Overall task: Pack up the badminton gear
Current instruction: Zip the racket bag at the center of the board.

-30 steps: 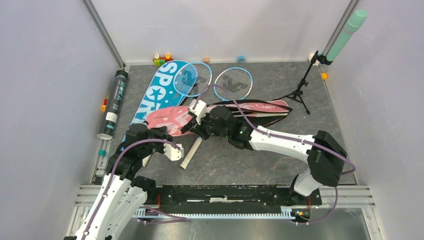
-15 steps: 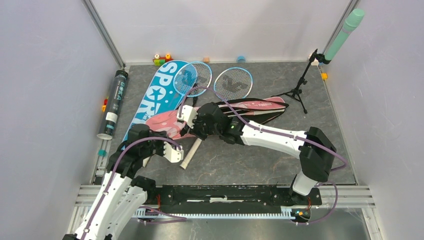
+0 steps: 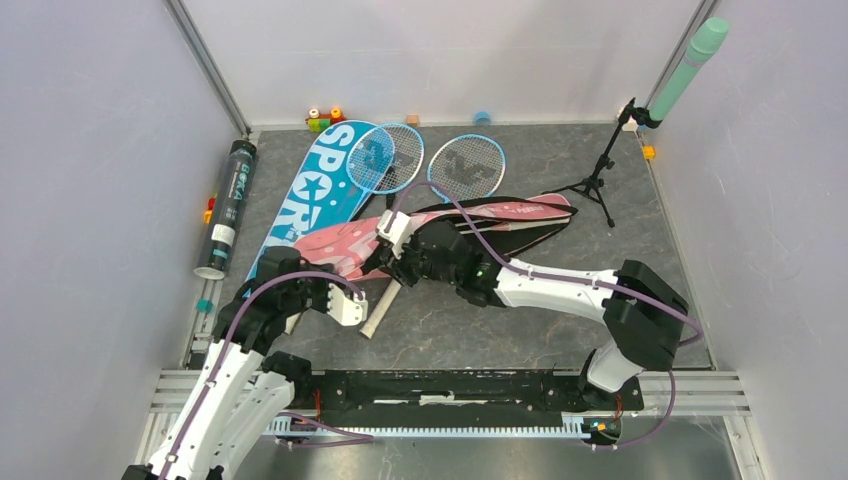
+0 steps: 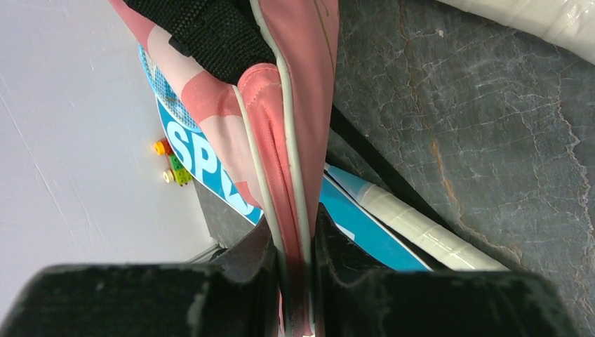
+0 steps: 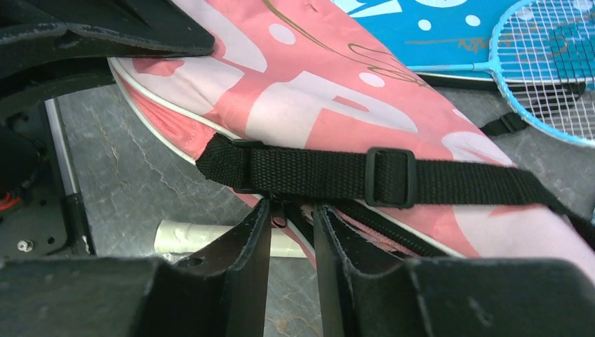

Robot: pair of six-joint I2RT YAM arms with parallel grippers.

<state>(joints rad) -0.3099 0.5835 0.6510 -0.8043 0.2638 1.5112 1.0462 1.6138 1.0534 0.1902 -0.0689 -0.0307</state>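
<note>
The pink racket bag [image 3: 335, 245] lies across the middle, and a black strap [image 5: 316, 172] crosses it. My left gripper [image 3: 330, 285] is shut on the bag's near piped edge [image 4: 295, 239]. My right gripper [image 3: 392, 255] sits at the bag's zipper below the strap. Its jaws are nearly together around the zipper pull [image 5: 278, 220] and the zipper edge. A white racket handle [image 3: 380, 305] lies on the table by both grippers. Two blue rackets [image 3: 385, 155] [image 3: 466, 166] and the blue "SPORT" bag [image 3: 310, 190] lie behind. The dark tube [image 3: 228, 205] lies at the left edge. No shuttlecocks show.
A black tripod [image 3: 600, 175] holding a teal cylinder stands at the back right. Small coloured blocks [image 3: 323, 118] sit along the back wall and the left rail. Walls enclose the table on three sides.
My right gripper slid left along the pink bag, then came back right and slightly nearer. The bag's open end shifted with it. My left gripper has kept its hold and barely moved.
</note>
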